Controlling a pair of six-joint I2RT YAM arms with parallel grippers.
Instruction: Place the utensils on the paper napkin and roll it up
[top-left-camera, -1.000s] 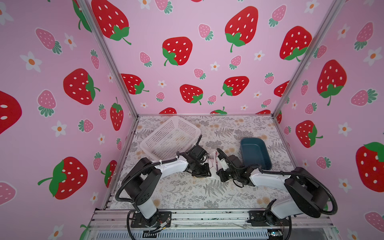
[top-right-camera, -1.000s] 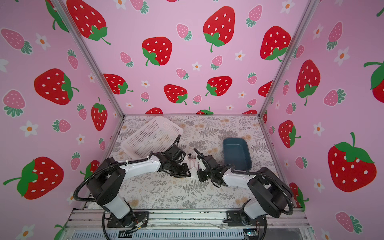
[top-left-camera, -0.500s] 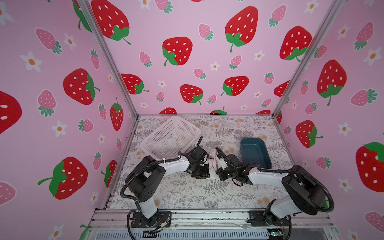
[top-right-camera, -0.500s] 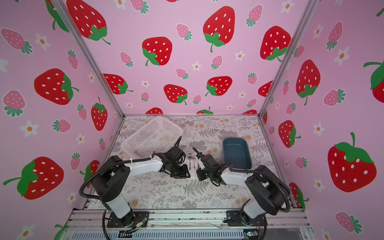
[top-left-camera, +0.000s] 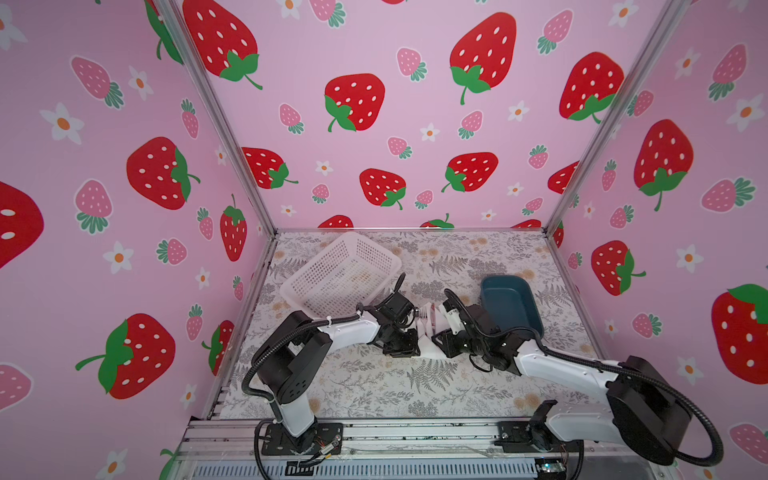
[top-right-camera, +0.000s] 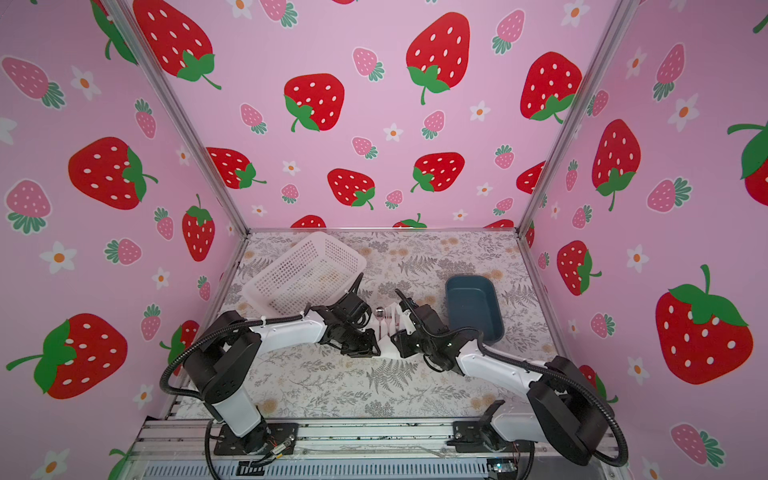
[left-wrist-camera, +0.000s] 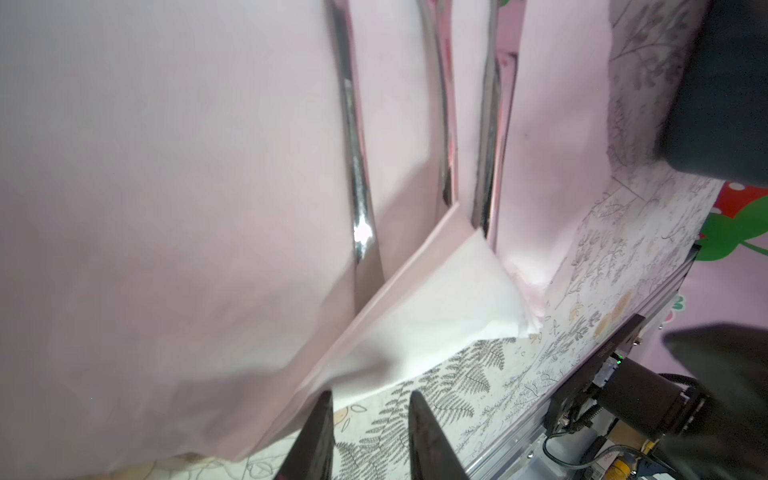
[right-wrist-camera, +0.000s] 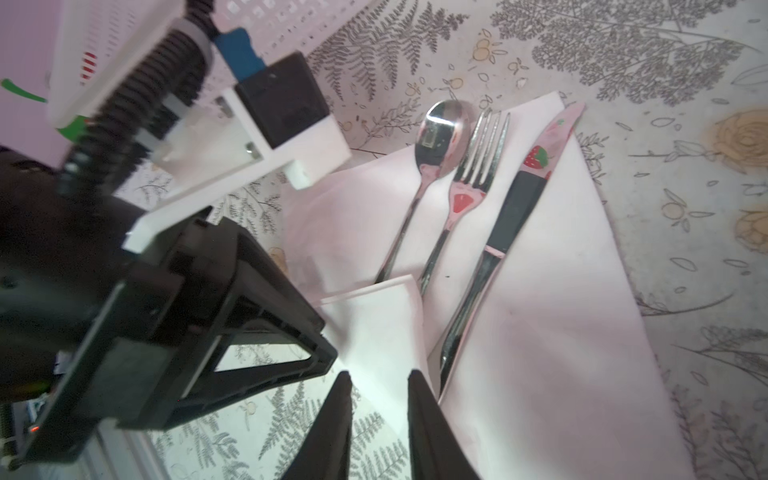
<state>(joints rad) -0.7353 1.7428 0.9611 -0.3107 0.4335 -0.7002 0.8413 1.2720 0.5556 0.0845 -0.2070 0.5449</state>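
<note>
The paper napkin (right-wrist-camera: 561, 311) lies on the table (right-wrist-camera: 665, 83) between the two arms. The utensils (right-wrist-camera: 469, 187) rest side by side on it, with a corner flap (right-wrist-camera: 374, 316) folded over their handles. The right tool (right-wrist-camera: 380, 376) stands slightly parted at that flap, gripping nothing. The left tool (left-wrist-camera: 371, 395) is likewise narrowly apart and empty at the napkin's edge. With nothing pinning it, the flap may spring open, or the smooth handles may skid out, and the roll would come loose.
</note>
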